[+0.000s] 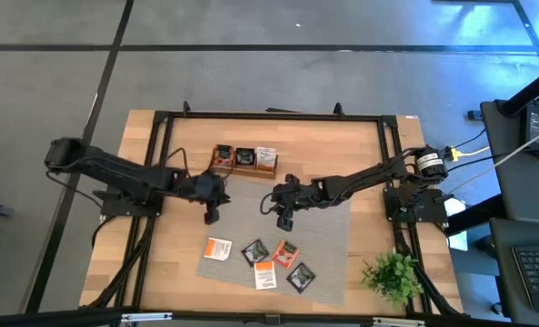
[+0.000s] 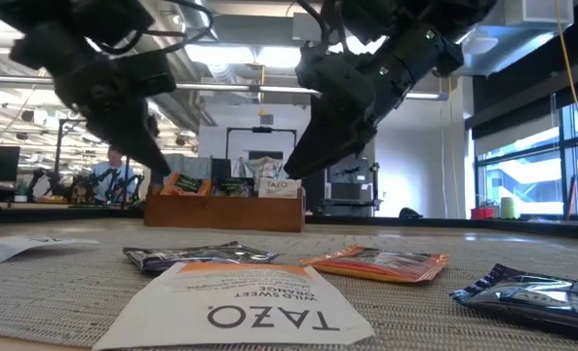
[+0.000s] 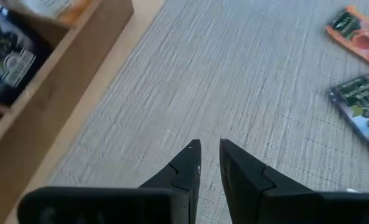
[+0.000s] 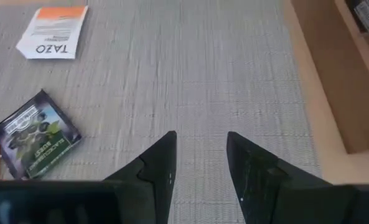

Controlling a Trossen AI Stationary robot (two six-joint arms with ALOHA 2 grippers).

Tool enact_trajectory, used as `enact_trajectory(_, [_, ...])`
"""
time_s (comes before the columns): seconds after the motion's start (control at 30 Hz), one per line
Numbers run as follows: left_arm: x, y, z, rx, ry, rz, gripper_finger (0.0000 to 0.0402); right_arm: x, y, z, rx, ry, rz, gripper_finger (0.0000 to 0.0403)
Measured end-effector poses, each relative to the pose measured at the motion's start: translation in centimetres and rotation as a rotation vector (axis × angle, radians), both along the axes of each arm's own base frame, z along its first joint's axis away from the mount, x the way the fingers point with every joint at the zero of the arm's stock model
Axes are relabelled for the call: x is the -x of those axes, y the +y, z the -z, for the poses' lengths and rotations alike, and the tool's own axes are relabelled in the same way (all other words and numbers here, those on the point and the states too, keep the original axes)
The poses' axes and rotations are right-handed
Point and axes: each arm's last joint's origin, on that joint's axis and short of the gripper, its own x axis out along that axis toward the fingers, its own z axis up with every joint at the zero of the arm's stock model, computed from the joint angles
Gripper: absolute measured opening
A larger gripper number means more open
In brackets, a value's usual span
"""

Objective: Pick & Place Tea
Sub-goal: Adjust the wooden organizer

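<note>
Several tea sachets lie flat on the grey mat [image 1: 324,227] near the table's front: a white and orange one [image 1: 218,248], a dark one [image 1: 255,252], an orange one [image 1: 285,251], another white one [image 1: 265,274] and another dark one [image 1: 300,276]. More sachets stand in the wooden tray [image 1: 244,160] at the far middle. My left gripper [image 3: 209,149] hovers over the mat's left edge, just near of the tray [image 3: 78,68], narrowly open with nothing between its fingers. My right gripper [image 4: 201,140] hangs over the mat's middle, open and empty.
A small green plant [image 1: 394,272] stands at the near right corner. A black frame [image 1: 269,116] runs around the table. Bare mat lies between the tray and the loose sachets. In the low view a person [image 2: 113,171] sits in the room behind.
</note>
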Motion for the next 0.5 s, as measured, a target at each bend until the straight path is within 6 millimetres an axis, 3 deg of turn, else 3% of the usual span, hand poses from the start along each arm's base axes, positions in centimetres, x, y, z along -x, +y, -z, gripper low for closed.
enact_trajectory(0.5, [-0.1, -3.1, 4.0, 0.059, 0.061, -0.078, 0.0055, 3.7, 0.9, 4.5, -0.086, 0.135, 0.079, 0.0143])
